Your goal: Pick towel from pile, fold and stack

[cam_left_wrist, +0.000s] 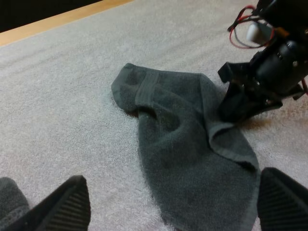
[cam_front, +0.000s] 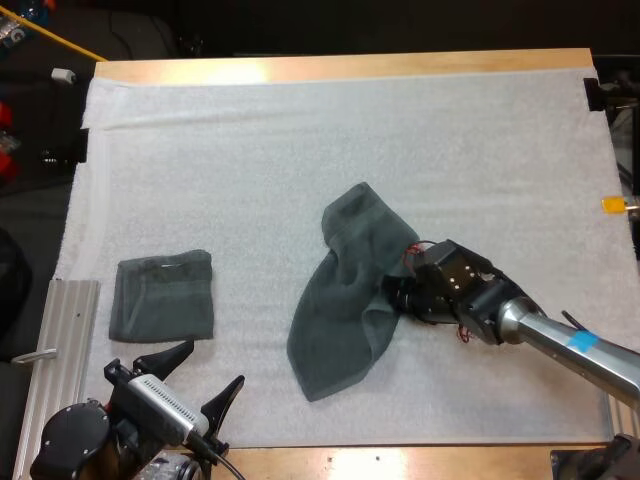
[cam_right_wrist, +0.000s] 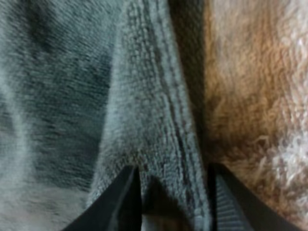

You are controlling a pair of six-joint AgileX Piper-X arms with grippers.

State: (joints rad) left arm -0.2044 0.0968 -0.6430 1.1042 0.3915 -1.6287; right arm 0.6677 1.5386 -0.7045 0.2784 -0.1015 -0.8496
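On the white mat (cam_front: 300, 140), toward 8 o'clock, a folded towel (cam_front: 162, 297) lies flat as a neat dark grey-green square. Near its 5 o'clock corner our left gripper (cam_front: 212, 365) hovers above the mat's near edge, fingers spread wide and clear of any cloth. From the left wrist view those fingers frame the near end of the crumpled towel (cam_front: 350, 290), well apart from it.

That towel lies just off the mat's centre toward 5 o'clock. It is a long, dark grey-green shape running from 1 o'clock to 7 o'clock, with a stitched hem band across its far end and its right side rolled over on itself. At its 3 o'clock edge our right gripper (cam_front: 396, 296) sits low on the mat. Its fingers are closed on a raised ridge of the hem, pressing it from both sides.
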